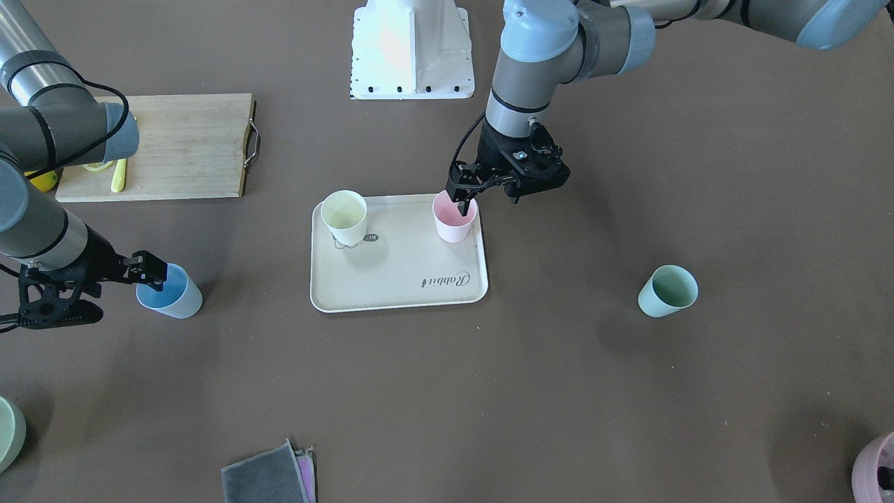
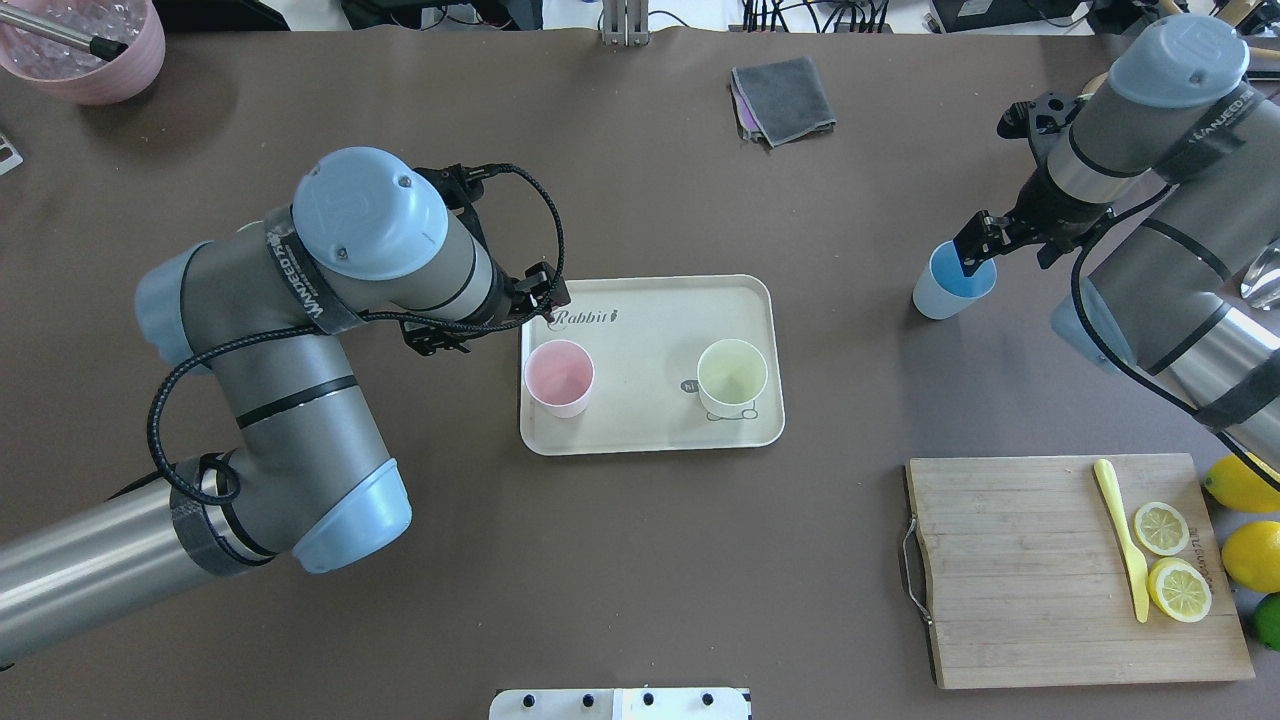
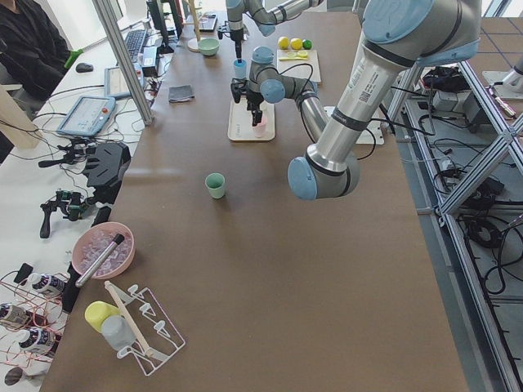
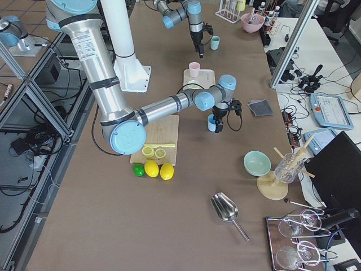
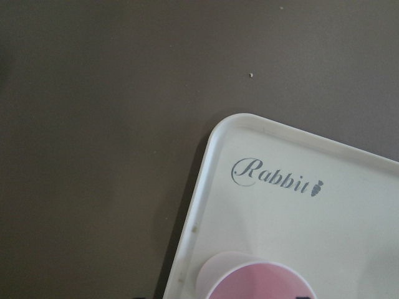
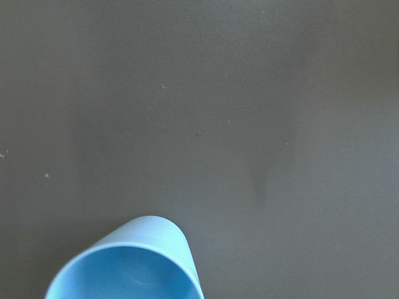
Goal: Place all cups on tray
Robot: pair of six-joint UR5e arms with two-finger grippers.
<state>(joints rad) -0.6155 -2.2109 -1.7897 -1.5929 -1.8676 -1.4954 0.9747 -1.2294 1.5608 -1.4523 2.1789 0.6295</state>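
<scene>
Left claw (image 1: 463,200) is down over the tray (image 1: 398,279), right at the pink cup (image 1: 454,222). The fingers hover above the cup's rim. Clenched on that rim or let go? Not clenched: the claw is open. The pink cup stands upright on the left end of the tray, toward its near side, and my wrist camera catches its rim just below the "Rabbit" script. The pale yellow cup (image 1: 344,218) is upright on the right end of the same tray, on top of the little cartoon drawing.

Over to my right claw (image 1: 150,274): it is at the blue cup (image 1: 173,293), which stands on the brown surface (image 1: 489,391) to the right of the tray, well apart from it. The claw tips straddle the cup's rim, but whether they pinch it I cannot tell. The green cup (image 1: 668,290) stands alone on the surface off to the left, a little farther out than the tray, with nothing touching it.

On the near right, the wooden cutting board (image 2: 1010,570) carries two lemon halves (image 2: 1170,560) and a yellow knife (image 2: 1120,540).
</scene>
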